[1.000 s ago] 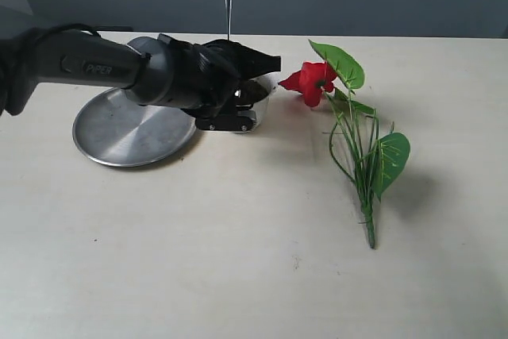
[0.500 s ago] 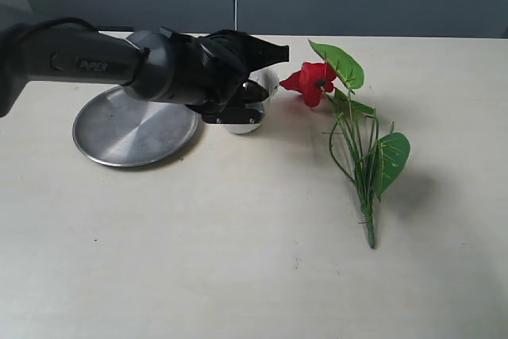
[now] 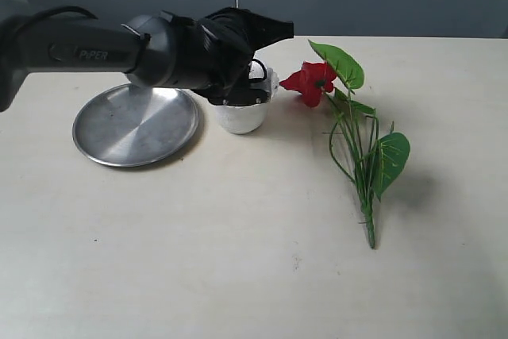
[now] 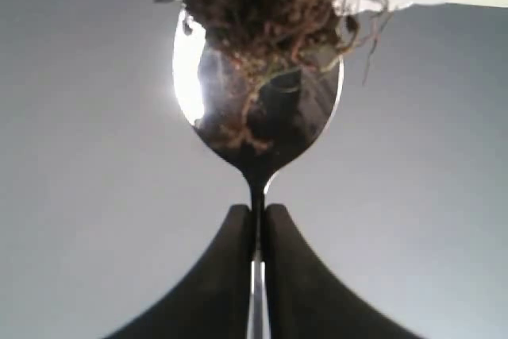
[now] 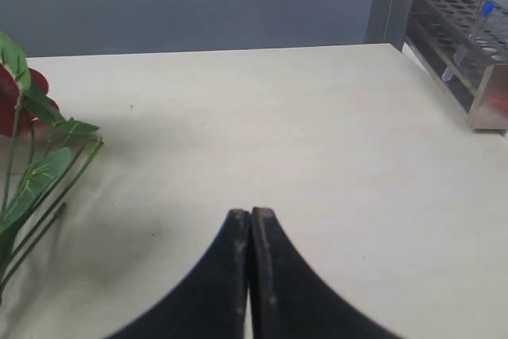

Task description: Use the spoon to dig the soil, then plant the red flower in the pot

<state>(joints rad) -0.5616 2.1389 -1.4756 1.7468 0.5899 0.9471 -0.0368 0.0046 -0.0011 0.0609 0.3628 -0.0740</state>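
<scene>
Spoon (image 4: 258, 125) is pinched at the neck by the left gripper (image 4: 255, 210), jaws tight on the thin handle. Handle stands upright above the pot (image 3: 240, 117), bowl down at the pot's scalloped rim. Soil (image 4: 258, 1), dark and fibrous, is clumped on the bowl's tip. Can't tell if the bowl touches the rim.

Red flower (image 3: 311, 82) lies flat on the table (image 3: 238, 260), bloom just beside the pot, stems trailing away from it. Steel plate (image 3: 135, 125) sits just beside the pot on the opposite side.

Left arm (image 3: 79, 49) reads "PIPER".

Right gripper (image 5: 250, 216): jaws pressed together, nothing between them, over bare table beyond the flower, well apart from the pot. Test-tube rack (image 5: 464, 29) further out.
</scene>
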